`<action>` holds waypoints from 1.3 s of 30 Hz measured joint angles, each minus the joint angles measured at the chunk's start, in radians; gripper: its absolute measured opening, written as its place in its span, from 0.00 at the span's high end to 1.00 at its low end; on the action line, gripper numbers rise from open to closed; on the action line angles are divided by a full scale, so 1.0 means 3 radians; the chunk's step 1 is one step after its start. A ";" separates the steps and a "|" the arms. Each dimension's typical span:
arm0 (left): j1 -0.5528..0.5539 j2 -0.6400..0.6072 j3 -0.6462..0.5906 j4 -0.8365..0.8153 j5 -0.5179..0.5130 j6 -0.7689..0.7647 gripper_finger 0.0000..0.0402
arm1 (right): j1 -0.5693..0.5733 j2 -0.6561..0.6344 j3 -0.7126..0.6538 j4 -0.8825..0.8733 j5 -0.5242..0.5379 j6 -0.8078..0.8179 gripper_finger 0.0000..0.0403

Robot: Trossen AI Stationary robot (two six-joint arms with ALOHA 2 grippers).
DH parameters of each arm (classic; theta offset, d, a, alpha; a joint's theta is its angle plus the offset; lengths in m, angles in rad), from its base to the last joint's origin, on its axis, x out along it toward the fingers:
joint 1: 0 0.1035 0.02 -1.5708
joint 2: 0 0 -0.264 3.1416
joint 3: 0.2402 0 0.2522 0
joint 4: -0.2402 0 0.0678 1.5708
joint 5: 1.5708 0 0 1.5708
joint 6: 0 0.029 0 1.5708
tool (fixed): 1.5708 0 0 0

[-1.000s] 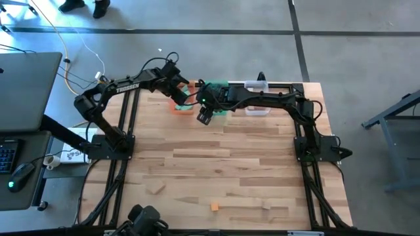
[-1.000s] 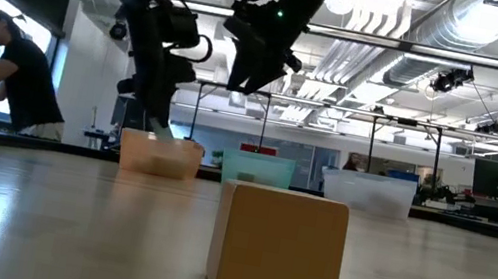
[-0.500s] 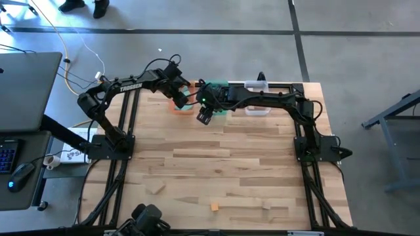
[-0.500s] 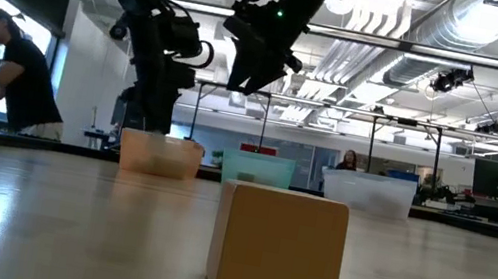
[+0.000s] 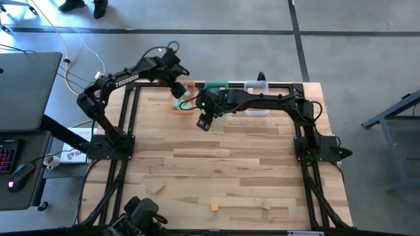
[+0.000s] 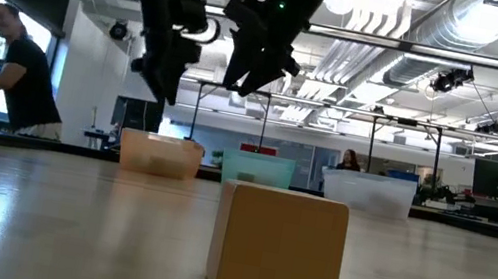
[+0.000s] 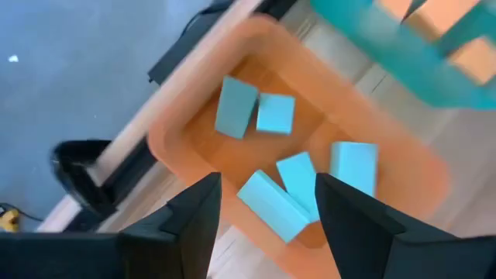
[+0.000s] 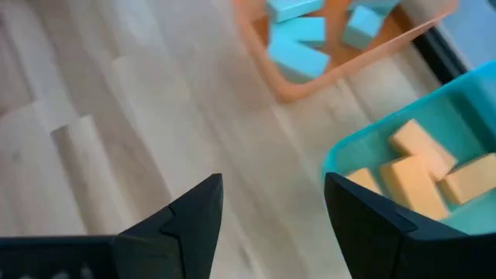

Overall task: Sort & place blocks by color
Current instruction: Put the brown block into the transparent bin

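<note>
Left end effector [image 7: 263, 225]: released, empty, above the orange plastic tray [image 7: 194, 116] at the desk's far edge.
Right end effector [image 8: 271, 225]: released, empty, beside the teal tray [image 8: 341, 159].
Blocks: five teal-blue blocks [image 7: 267, 205] lie at mixed angles in the orange tray; orange blocks [image 8: 411, 182] lie in the teal tray; tan wooden cube [image 6: 277, 253] upright on the wooden desk [image 5: 230, 164], near edge.
Background: person [image 6: 22, 71] left of the desk.

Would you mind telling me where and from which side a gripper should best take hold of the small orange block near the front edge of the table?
Grip the orange block across two opposite side faces, coming straight down from above. It looks like a small cube resting flat on the table, alone with bare wood all around, so a top-down pinch seems safest. Both the left gripper and right gripper are far from it.
</note>
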 joint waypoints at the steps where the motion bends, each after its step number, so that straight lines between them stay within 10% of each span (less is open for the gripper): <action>1: 0.0004 -0.0003 0.0088 -0.0082 0.0000 -0.0010 0.51 | 0.0020 0.0000 0.0000 -0.0010 -0.0037 0.0004 0.47; 21: -0.0517 -0.0834 0.0422 -0.0908 0.0327 -0.0432 0.51 | 0.0538 0.0000 0.0000 -0.0429 -0.0589 0.0258 0.42; 39: -0.1594 -0.1855 -0.0160 -0.1221 0.0288 -0.1680 0.51 | 0.1452 0.0000 0.0000 -0.0378 -0.0922 -0.0386 0.38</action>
